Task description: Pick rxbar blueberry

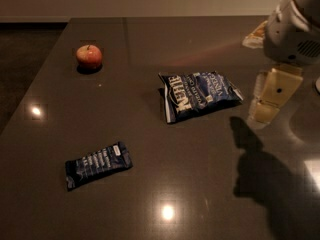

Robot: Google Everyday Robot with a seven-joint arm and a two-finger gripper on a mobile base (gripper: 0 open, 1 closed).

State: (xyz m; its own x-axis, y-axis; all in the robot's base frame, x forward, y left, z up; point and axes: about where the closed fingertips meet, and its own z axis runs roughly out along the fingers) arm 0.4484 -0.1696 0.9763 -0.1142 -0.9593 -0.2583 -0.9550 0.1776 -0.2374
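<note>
While the pincer (264,109) seemingly hovers, the rxbar blueberry (98,164) lies well apart leftward.

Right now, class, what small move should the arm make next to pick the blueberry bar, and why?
Probably carry the gripper toward the picture's lower left, past the chip bag: the bar lies flat there, untouched, while the gripper hangs at the far right.

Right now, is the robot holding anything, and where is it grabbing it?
Nothing that shows. The gripper hangs at the right, beside the chip bag. The bar lies untouched on the table, front left.
</note>
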